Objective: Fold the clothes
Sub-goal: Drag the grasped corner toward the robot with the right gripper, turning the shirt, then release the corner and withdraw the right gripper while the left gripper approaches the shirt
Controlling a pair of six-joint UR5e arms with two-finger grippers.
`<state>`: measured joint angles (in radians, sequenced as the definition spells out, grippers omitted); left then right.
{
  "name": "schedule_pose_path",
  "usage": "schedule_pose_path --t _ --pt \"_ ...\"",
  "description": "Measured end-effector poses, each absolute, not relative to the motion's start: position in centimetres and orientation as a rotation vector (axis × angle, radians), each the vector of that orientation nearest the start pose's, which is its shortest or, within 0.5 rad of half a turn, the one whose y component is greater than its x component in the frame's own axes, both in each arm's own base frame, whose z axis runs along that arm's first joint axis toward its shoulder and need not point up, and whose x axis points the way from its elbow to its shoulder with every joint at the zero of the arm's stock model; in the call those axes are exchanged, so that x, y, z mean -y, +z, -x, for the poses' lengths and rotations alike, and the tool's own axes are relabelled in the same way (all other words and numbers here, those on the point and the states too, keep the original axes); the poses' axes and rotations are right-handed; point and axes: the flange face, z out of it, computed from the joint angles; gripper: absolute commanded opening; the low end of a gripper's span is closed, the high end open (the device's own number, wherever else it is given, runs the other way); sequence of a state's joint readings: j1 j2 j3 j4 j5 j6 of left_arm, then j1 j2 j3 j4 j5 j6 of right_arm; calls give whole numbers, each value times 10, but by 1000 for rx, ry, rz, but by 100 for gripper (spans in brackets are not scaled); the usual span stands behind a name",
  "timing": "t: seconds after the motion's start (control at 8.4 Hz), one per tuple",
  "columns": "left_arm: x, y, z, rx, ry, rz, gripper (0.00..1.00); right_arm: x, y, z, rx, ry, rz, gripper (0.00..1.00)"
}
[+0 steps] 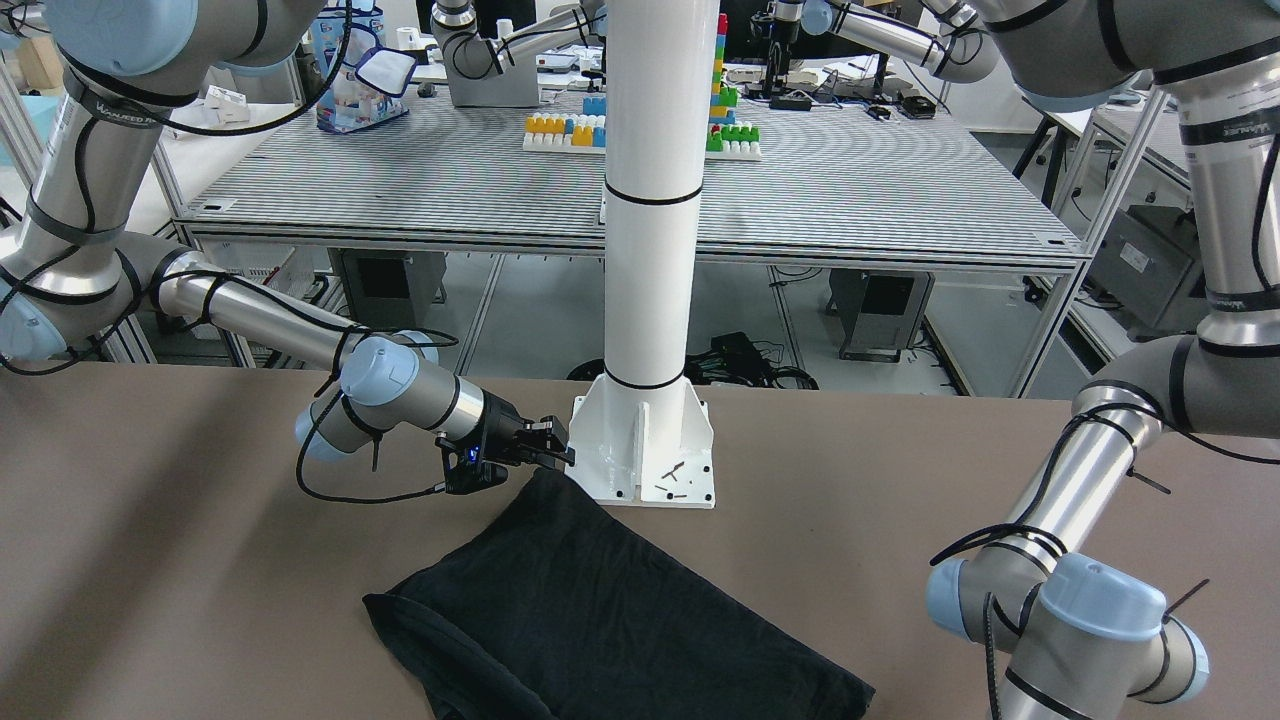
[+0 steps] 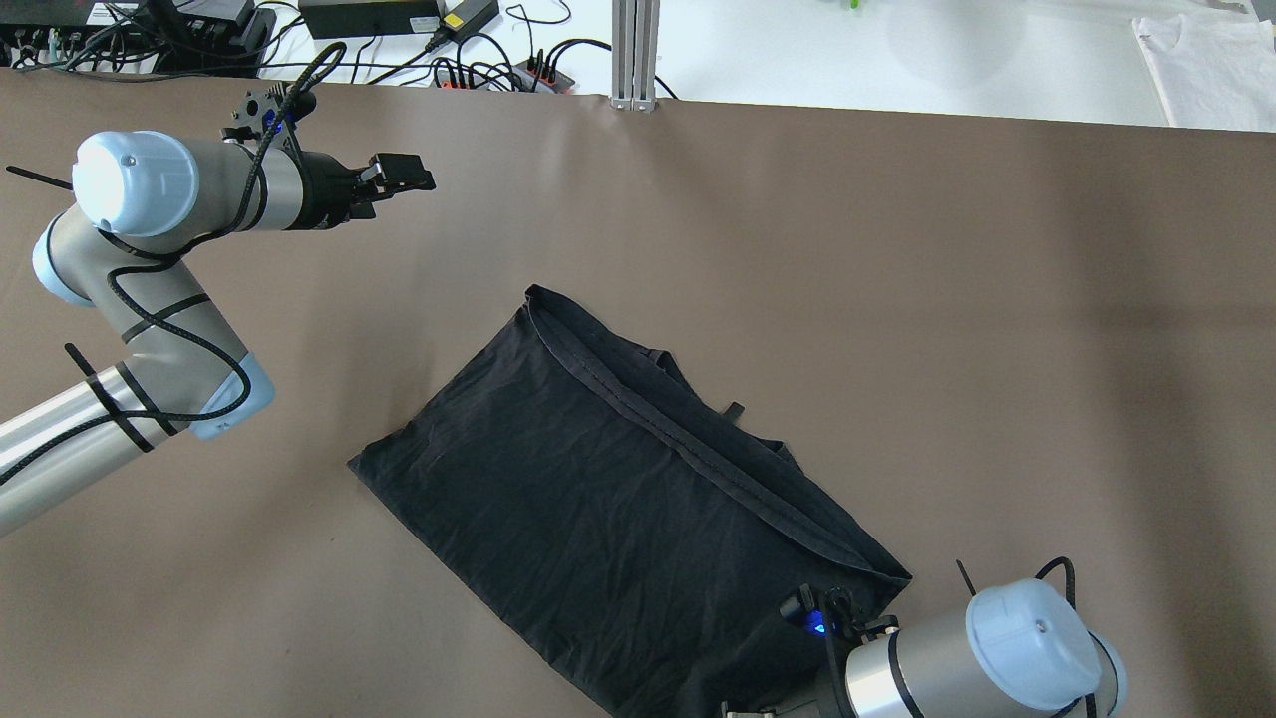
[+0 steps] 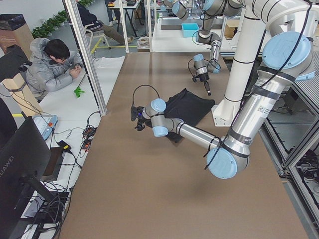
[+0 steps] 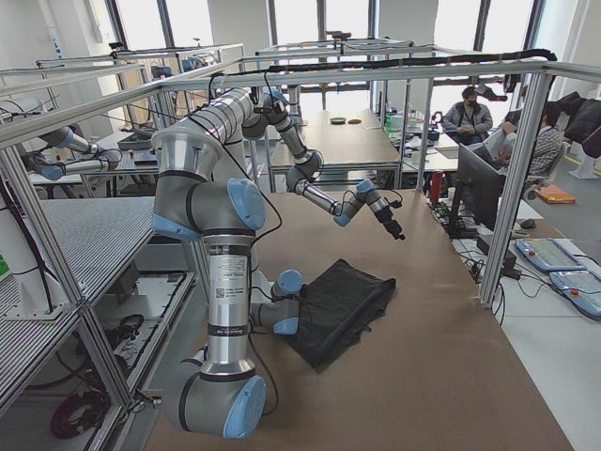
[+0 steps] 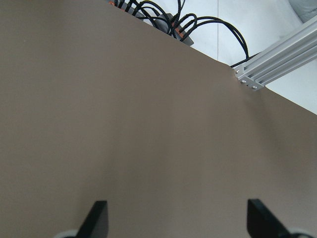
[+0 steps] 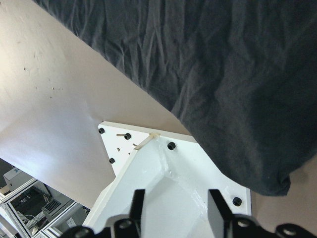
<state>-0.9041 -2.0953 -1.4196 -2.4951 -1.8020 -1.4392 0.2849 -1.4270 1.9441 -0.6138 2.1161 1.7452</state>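
The garment [image 1: 600, 610] lies diagonally on the counter [image 1: 150, 560], one end corner just beside the right hand [image 1: 552, 447] (only slightly open, empty); the left hand [image 2: 404, 181], spread wide, hangs well apart.

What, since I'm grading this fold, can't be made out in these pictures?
- Overhead: the black garment has its near corner cut off by the bottom edge and covered by the right arm; the right gripper is mostly hidden there too.
- Front-facing: the garment's lower edge runs out of frame.
- Left wrist: the left gripper sees only bare table.
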Motion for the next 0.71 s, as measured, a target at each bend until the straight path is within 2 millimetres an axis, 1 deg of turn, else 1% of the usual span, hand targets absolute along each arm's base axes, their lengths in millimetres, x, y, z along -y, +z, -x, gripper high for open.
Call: schedule_pose_path --t 0.12,0.48,0.6,0.71 --pt "617 317 -346 -1235 -508 -472 100 229 299 447 1447 -11 341 95" --pt "613 313 -348 -1245 -499 -457 100 267 312 423 1432 68 289 95" --pt "607 313 -352 -1244 -489 -430 100 282 315 414 1428 101 266 95" --pt "594 318 -361 -1238 -474 -396 100 299 318 403 1423 139 239 95"
